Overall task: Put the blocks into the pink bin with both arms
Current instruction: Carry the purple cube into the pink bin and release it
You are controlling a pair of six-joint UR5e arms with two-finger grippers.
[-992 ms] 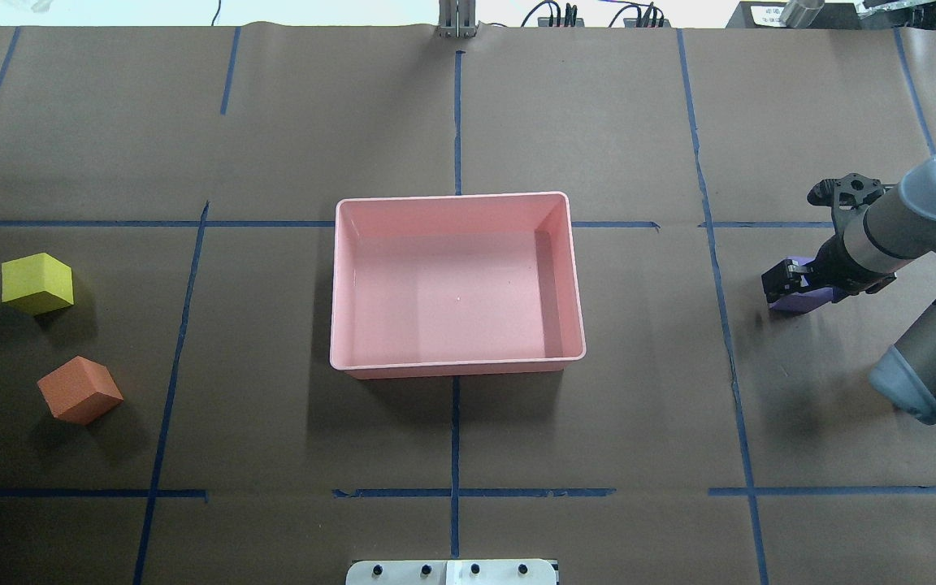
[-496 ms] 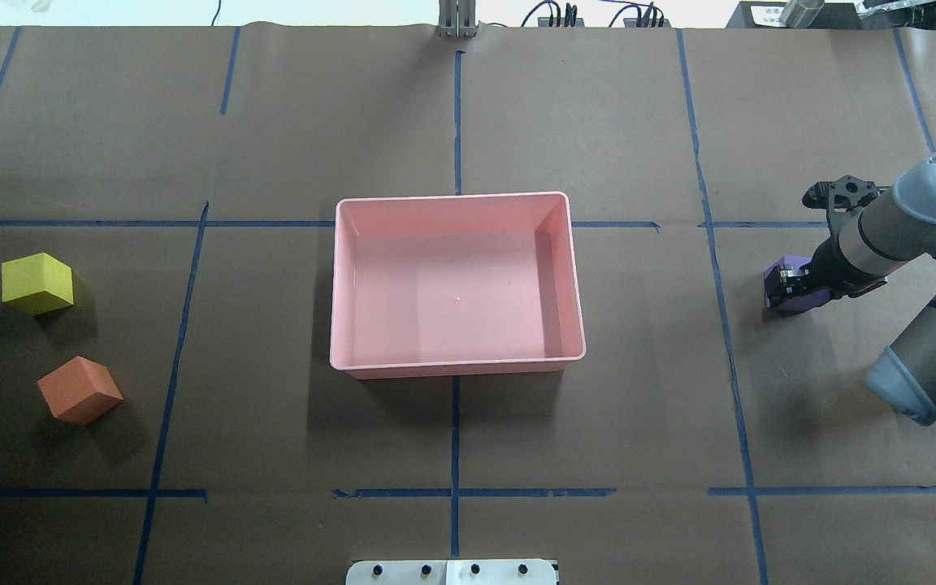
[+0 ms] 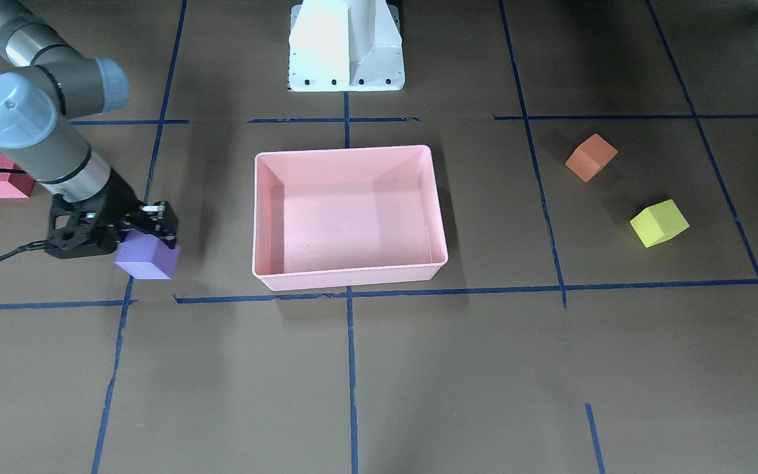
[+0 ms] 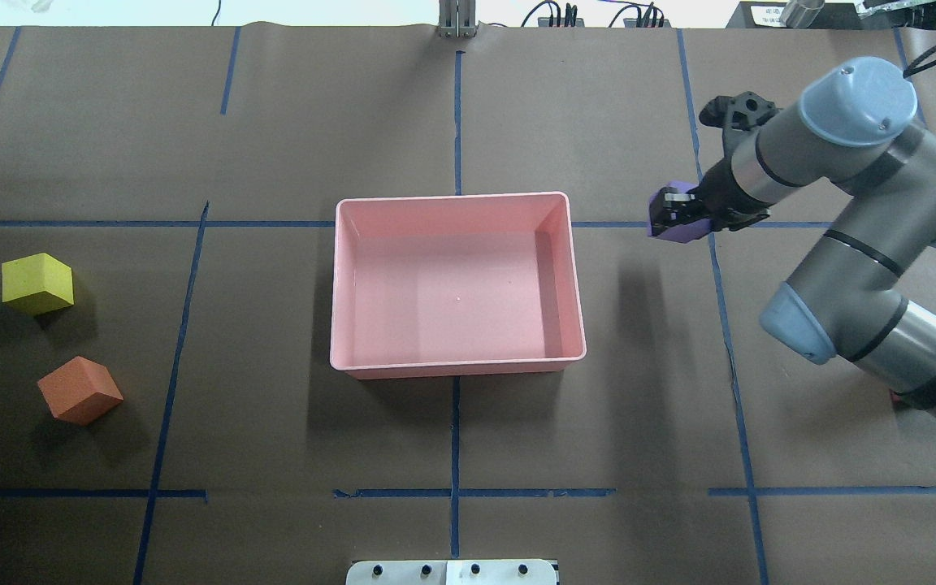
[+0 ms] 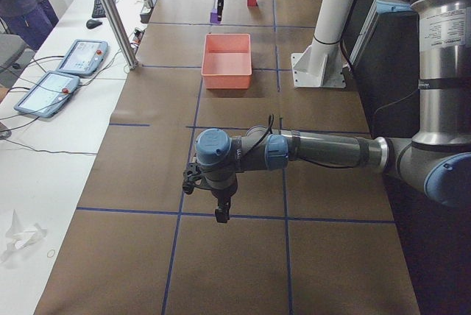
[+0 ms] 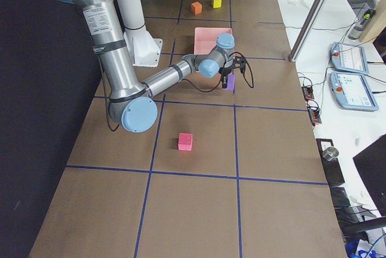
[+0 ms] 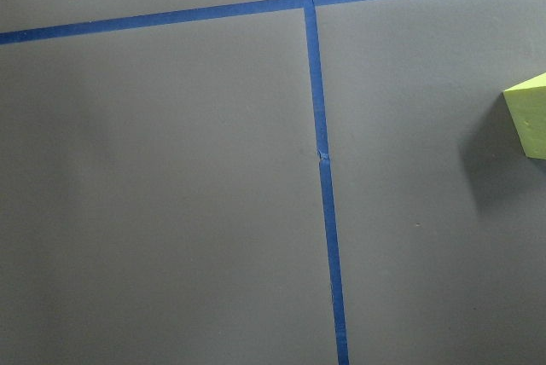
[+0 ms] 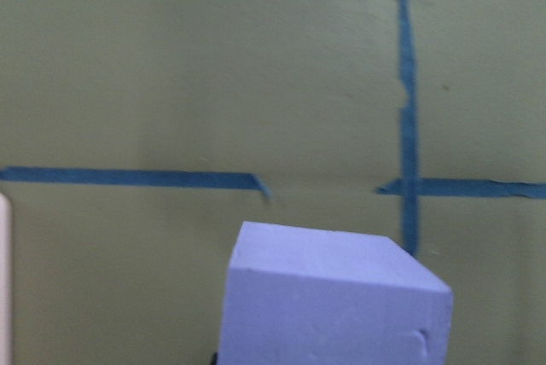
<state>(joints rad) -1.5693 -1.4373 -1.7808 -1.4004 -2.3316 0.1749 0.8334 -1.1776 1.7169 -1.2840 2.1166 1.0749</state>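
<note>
The pale pink bin (image 4: 456, 197) sits empty at the table's middle, and it also shows in the front view (image 3: 346, 150). My right gripper (image 4: 673, 221) is shut on the purple block (image 4: 686, 233) and holds it in the air just right of the bin's far right corner. The block also shows in the front view (image 3: 147, 261) and in the lower middle of the right wrist view (image 8: 333, 297). The yellow-green block (image 4: 37, 283) and the orange block (image 4: 80, 390) lie at the far left. The red block (image 3: 2, 179) lies behind my right arm. My left gripper (image 5: 221, 216) shows only in the left side view, and I cannot tell its state.
The white pedestal base (image 3: 346, 46) stands at the robot's edge of the table. Blue tape lines cross the brown cover. A metal post (image 4: 457, 20) stands at the far edge. The yellow-green block's corner shows in the left wrist view (image 7: 529, 113).
My right gripper has closed on the purple block, lifted it off the table and carried it left and farther out, toward the bin. The other blocks have not moved.
</note>
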